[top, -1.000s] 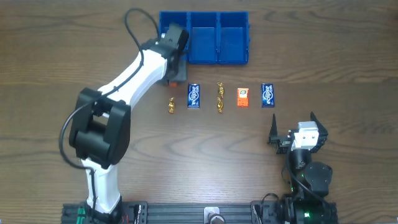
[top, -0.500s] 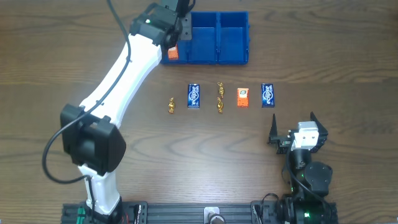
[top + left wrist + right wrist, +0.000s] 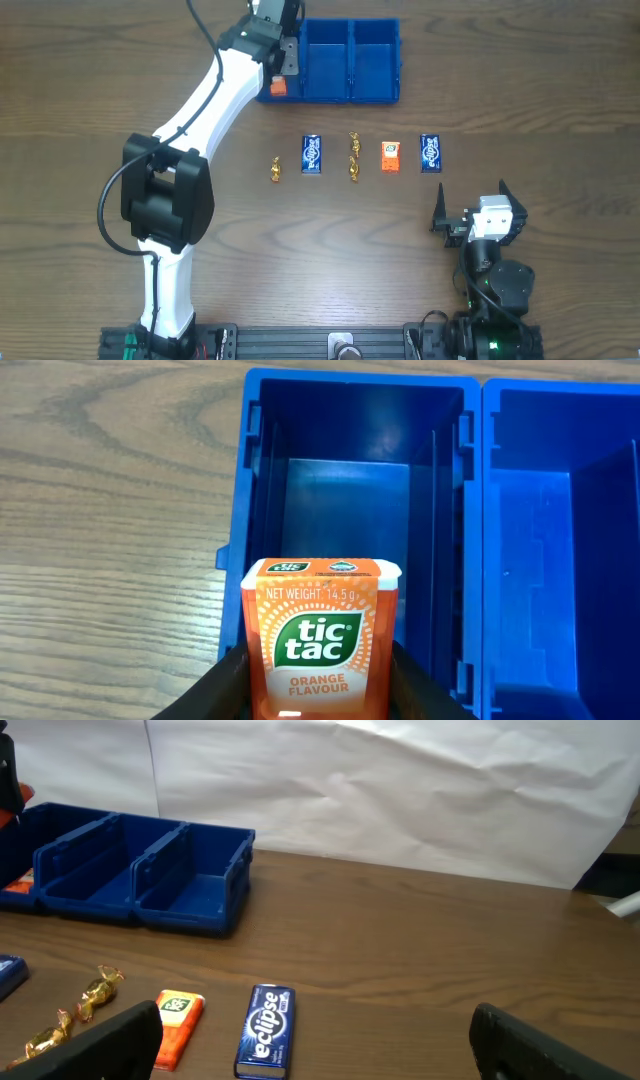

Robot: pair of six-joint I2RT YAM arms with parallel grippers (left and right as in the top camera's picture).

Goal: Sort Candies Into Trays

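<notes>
Presently, nearest the arm bases, the right jaws stand spread wide with nothing between them, high over the tabletop [image 3: 560,100] and short of the candy row. Beyond them I note that row, left to right: a gold sweet [image 3: 276,170], a blue pack [image 3: 312,154], a pair of gold sweets [image 3: 353,158] end to end, an orange mint box [image 3: 390,157], and a second blue pack [image 3: 431,153]. Farthest out sits the blue tray [image 3: 262,480] with three compartments. The left jaws are clamped on the held mint box [image 3: 322,645], one jaw against each side, and the box is upright. It hangs at the near wall of the leftmost compartment. I cannot tell whether it is past the rim.
</notes>
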